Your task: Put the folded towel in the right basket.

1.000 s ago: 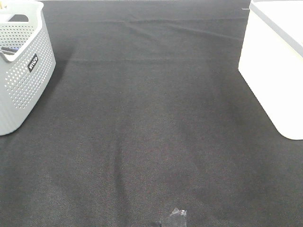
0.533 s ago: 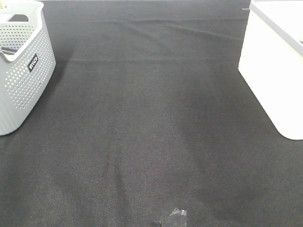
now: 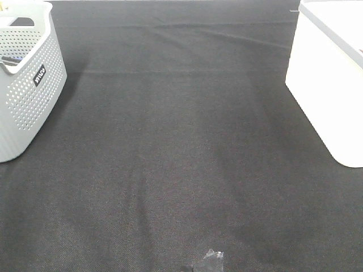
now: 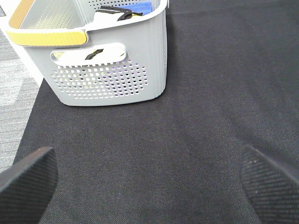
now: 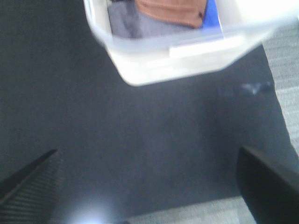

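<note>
The right basket (image 3: 334, 85) is white and stands at the right edge of the black cloth. In the right wrist view it (image 5: 187, 51) holds folded cloths: a brown one (image 5: 170, 10), a grey one (image 5: 133, 25) and a blue one (image 5: 212, 16). I cannot tell which is the task's towel. My right gripper (image 5: 149, 184) is open and empty, back from the basket over the cloth; this view is blurred. My left gripper (image 4: 149, 179) is open and empty, facing the grey basket. Neither arm shows in the exterior view.
A grey perforated basket (image 3: 25, 85) stands at the left edge; in the left wrist view it (image 4: 107, 70) has a yellow handle (image 4: 46, 37) and some items inside. A black cloth (image 3: 181, 141) covers the table. A small scrap (image 3: 211, 262) lies at the front edge.
</note>
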Controlling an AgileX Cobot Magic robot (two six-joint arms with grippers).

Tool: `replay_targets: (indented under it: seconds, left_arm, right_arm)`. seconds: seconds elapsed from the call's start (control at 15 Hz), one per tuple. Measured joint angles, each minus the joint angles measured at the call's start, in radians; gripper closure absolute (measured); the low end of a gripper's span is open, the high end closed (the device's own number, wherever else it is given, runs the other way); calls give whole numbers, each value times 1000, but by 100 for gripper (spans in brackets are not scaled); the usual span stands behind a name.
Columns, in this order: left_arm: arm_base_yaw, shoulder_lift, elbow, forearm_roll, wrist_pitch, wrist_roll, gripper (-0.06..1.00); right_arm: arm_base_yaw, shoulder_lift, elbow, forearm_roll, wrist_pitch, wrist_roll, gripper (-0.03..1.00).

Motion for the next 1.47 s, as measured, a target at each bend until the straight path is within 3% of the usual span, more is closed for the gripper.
replay_targets:
  seconds: [0.13, 0.47, 0.67, 0.93, 1.47]
  left_arm:
    - [0, 0, 0, 0, 0, 1, -5]
    - [0, 0, 0, 0, 0, 2, -5]
    - [0, 0, 0, 0, 0, 3, -5]
    - [0, 0, 0, 0, 0, 3, -5]
    - [0, 0, 0, 0, 0, 2, -5]
  right_arm:
    - [0, -375, 194, -1, 1, 2, 1]
    - [0, -842, 412, 4, 4, -2, 1]
    - [0, -860, 465, 20, 2, -9, 1]
    - [0, -860, 593, 70, -80, -18, 1]
    - [0, -860, 607, 109, -106, -51, 1]
